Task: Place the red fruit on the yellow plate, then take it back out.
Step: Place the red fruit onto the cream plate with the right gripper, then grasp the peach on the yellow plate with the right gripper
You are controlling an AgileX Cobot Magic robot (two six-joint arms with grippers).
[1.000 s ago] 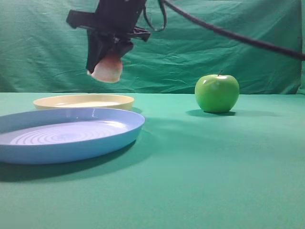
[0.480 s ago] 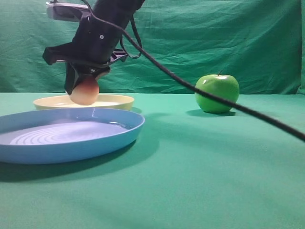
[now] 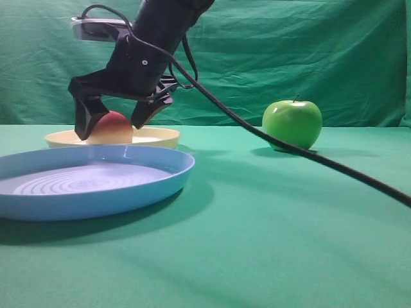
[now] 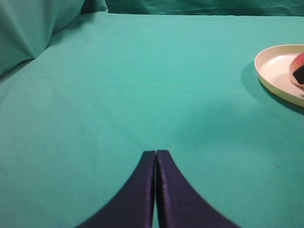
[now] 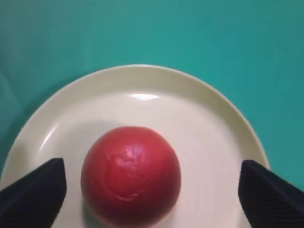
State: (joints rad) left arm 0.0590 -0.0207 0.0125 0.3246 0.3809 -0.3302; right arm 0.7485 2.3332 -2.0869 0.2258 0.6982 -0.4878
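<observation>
The red fruit point(image 3: 110, 128) point(image 5: 130, 175) rests on the yellow plate point(image 3: 157, 136) point(image 5: 142, 71), at the back left of the table. My right gripper point(image 3: 110, 125) point(image 5: 152, 164) has reached across and hangs over it, open. One black finger stands on each side of the fruit, with a gap to it on both sides. In the left wrist view the left gripper point(image 4: 155, 152) is shut and empty over bare green cloth. The plate point(image 4: 275, 71) and an edge of the fruit point(image 4: 298, 61) show far to its right.
A larger light blue plate point(image 3: 96, 179) lies in front of the yellow one at the near left. A green apple point(image 3: 292, 125) stands at the back right. The right arm's black cable point(image 3: 308, 157) slants down across the middle. A green curtain closes the back.
The right gripper came down and to the left with the fruit, from high above to the yellow plate. Its jaws then opened and the fruit now sits free on the plate.
</observation>
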